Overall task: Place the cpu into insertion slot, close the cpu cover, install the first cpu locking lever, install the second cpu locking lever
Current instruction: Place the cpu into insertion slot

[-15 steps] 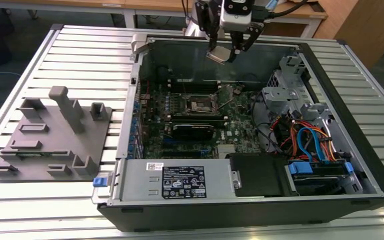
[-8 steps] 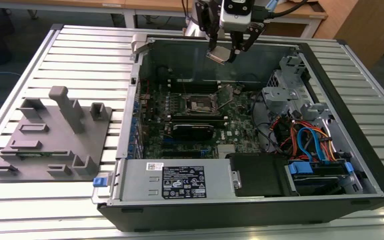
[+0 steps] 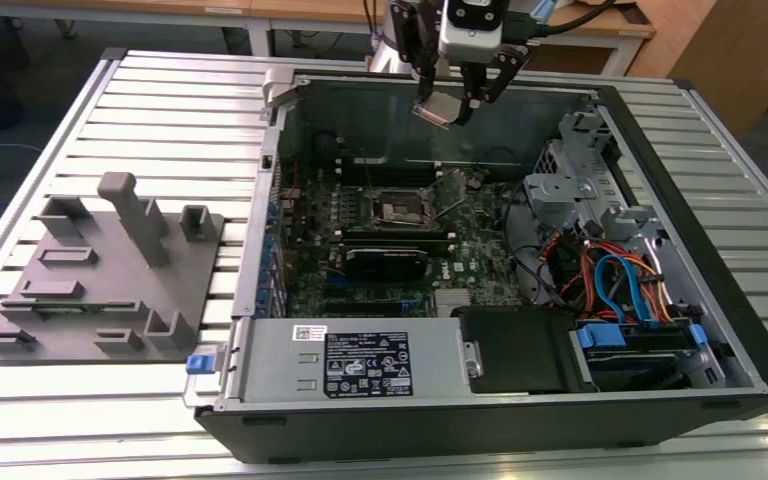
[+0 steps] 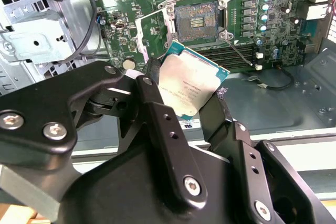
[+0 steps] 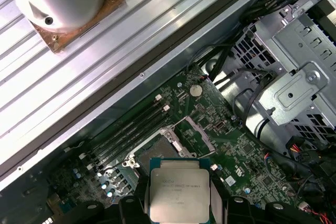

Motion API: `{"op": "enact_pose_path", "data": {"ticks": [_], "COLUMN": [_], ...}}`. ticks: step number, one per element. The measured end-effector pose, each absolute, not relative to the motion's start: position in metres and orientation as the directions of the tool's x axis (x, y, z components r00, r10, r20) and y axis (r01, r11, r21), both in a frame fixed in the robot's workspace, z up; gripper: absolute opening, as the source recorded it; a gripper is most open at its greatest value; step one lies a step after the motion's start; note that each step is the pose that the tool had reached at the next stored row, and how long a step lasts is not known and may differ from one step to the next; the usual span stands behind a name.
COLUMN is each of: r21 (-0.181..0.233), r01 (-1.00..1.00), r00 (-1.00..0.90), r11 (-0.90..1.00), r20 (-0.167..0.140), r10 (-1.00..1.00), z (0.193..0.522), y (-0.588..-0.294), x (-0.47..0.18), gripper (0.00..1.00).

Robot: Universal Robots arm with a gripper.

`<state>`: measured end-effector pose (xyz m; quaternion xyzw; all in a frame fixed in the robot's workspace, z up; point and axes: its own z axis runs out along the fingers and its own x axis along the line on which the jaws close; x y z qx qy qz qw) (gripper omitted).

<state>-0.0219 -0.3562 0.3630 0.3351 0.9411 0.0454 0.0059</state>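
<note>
Item I hold: small flat square silvery-grey cpu, clamped between black gripper fingers, tilted, above green circuit board; silver-rimmed square insertion slot uncovered, apart

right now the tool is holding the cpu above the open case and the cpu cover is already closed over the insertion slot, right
Not quite. The cpu cover is not closed: the second wrist view shows it swung open beside the insertion slot, whose dark centre is bare. The rest holds: the tool grips the cpu above the open case.
</note>
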Motion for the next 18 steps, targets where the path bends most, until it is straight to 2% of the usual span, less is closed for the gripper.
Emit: {"op": "enact_pose_path", "data": {"ticks": [18], "r21": [0.089], "r01": [0.683], "r00": [-0.729], "r11": [0.725], "r20": [0.019], "r10": [0.684], "z": [0.3630], "y": [-0.3561], "x": [-0.0219], "gripper": [0.54]}}
